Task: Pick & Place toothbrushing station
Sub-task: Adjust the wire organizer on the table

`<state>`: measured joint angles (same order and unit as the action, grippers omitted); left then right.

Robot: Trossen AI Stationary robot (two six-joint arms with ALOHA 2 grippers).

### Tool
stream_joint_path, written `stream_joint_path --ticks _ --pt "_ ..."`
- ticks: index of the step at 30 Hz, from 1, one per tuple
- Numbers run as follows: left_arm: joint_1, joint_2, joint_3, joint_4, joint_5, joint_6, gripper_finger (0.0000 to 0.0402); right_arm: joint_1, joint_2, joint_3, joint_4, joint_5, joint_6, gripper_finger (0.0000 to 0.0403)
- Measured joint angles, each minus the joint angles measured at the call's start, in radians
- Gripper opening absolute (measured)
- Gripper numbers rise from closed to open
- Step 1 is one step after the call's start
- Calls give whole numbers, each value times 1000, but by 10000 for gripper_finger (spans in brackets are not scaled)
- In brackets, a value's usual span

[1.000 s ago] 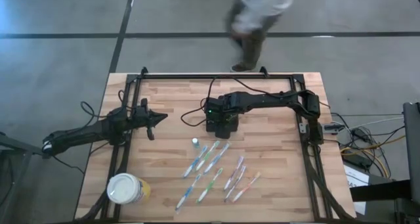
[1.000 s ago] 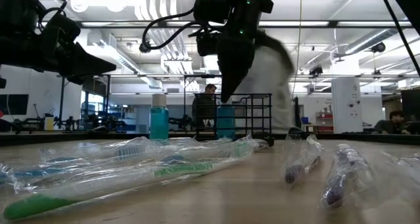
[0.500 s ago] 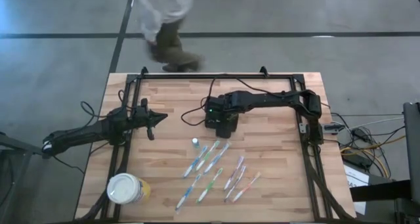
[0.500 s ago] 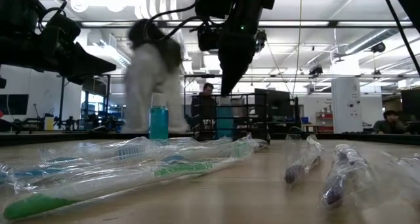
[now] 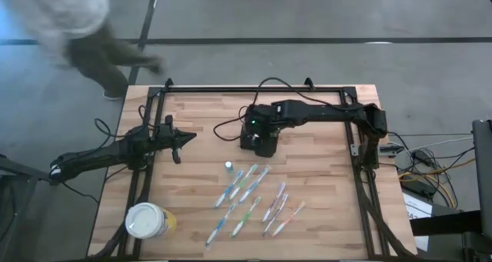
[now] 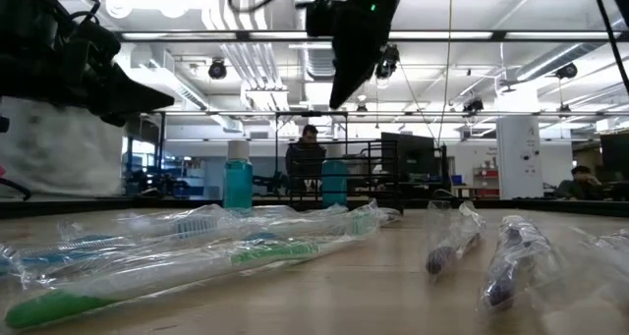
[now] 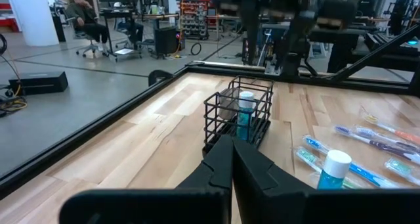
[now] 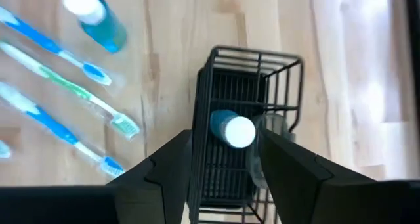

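The toothbrushing station, a black wire caddy, stands on the wooden table near its middle. A blue bottle with a white cap stands upright inside it. My right gripper hovers open above the caddy, pointing steeply down, one finger on either side of it in the right wrist view and clear of it. A second blue bottle stands on the table nearer the front. My left gripper waits shut over the table's left side.
Several wrapped toothbrushes lie spread toward the near edge. A round yellow tub with a white lid sits at the near left corner. A black frame borders the table. A person passes beyond the far left corner.
My right gripper has risen straight up away from the caddy, which stays in place with the bottle inside. A person has walked past the table's far edge from right to left.
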<state>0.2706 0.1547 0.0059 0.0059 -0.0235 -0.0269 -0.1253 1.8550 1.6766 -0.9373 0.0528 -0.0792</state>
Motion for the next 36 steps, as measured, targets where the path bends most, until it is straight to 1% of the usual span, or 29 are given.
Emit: stream_joint_path --ticks 4,7,12,17,22,30,36 --pt "0 2 0 0 0 0 5 2 -83 -1 8 0 -22 171" --pt "0 2 0 -1 3 0 5 12 -151 -28 7 0 -25 171" --pt "0 2 0 -1 5 -6 5 19 -269 -170 8 -12 21 171" --pt "0 4 0 1 5 -8 5 16 -327 -317 31 -8 55 171" --pt "0 4 0 13 4 -18 5 35 -323 -394 112 -8 45 171" --pt "0 7 0 18 3 -21 5 43 -256 -400 136 -1 35 171" --pt "0 9 0 16 3 -20 5 43 -185 -374 137 0 18 171"
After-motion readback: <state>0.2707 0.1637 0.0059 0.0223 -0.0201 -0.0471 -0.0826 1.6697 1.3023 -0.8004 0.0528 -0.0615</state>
